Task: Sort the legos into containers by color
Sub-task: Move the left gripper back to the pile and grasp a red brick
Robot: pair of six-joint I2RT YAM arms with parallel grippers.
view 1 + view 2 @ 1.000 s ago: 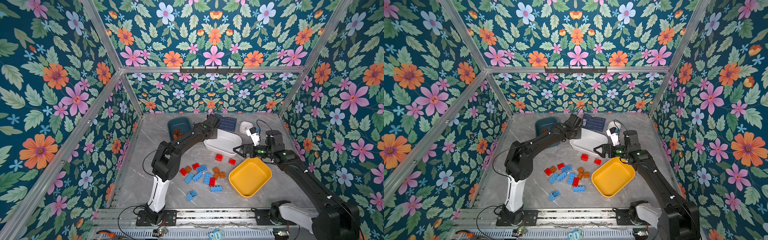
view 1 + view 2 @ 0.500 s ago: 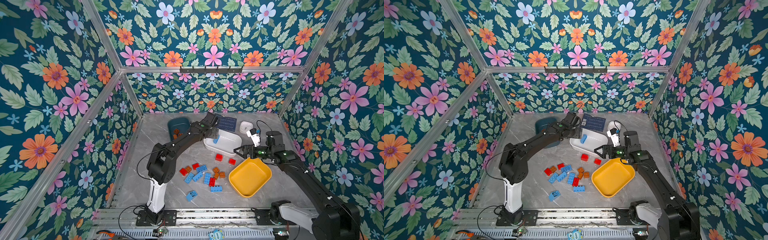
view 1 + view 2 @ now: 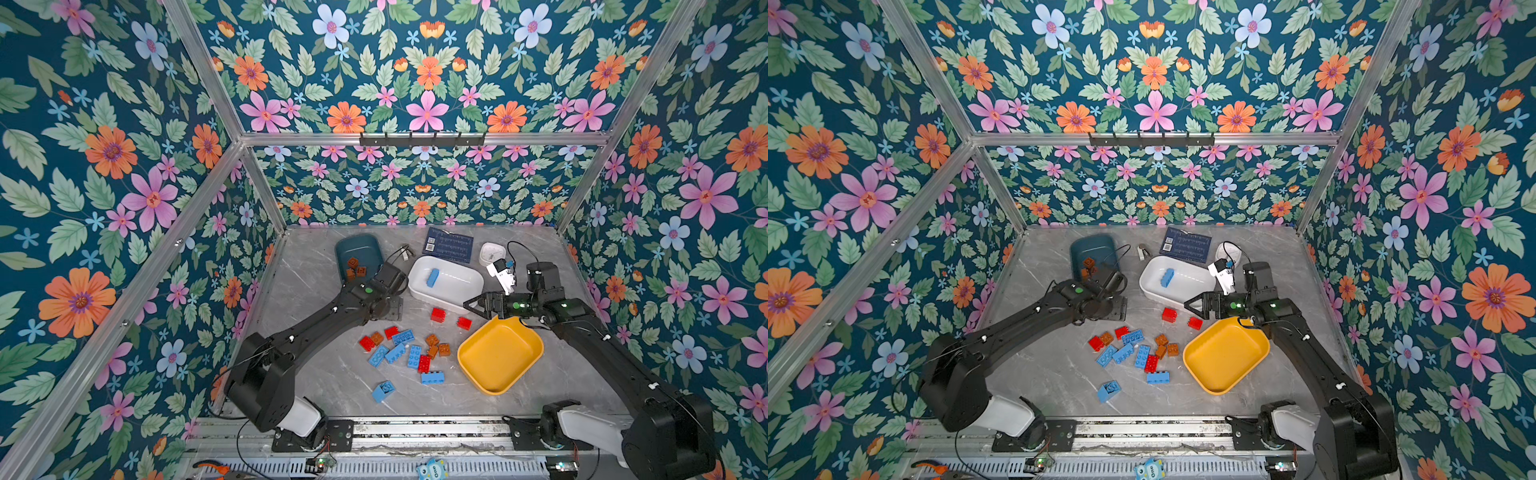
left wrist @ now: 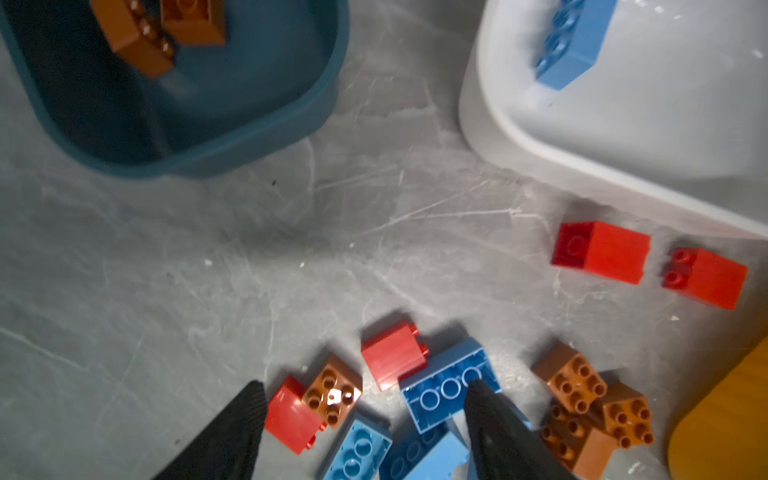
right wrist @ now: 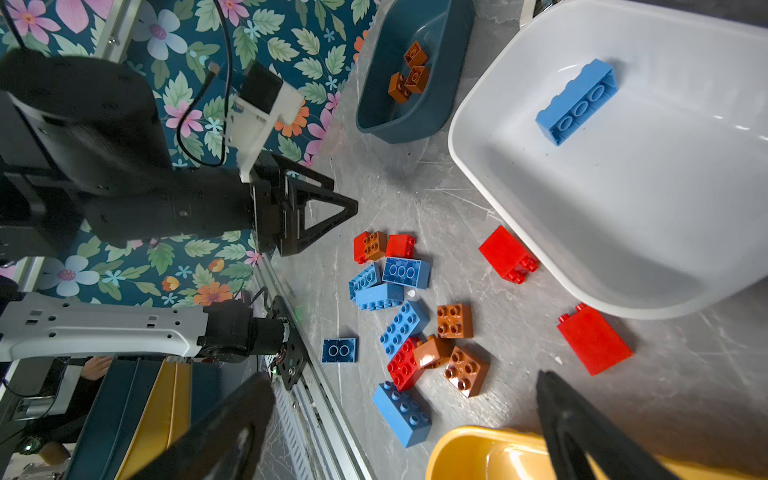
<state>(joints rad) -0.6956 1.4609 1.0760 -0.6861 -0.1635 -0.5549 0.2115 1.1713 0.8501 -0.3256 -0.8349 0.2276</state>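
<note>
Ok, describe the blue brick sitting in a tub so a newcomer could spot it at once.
Find the white tub near the back of the grey table, beside the dark teal tub. One long blue brick lies inside it. It is alone in there; the other blue bricks lie loose on the table.

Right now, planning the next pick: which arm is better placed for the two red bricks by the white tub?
Right, probably: the right tool hangs open beside the red bricks and the yellow tub.
</note>
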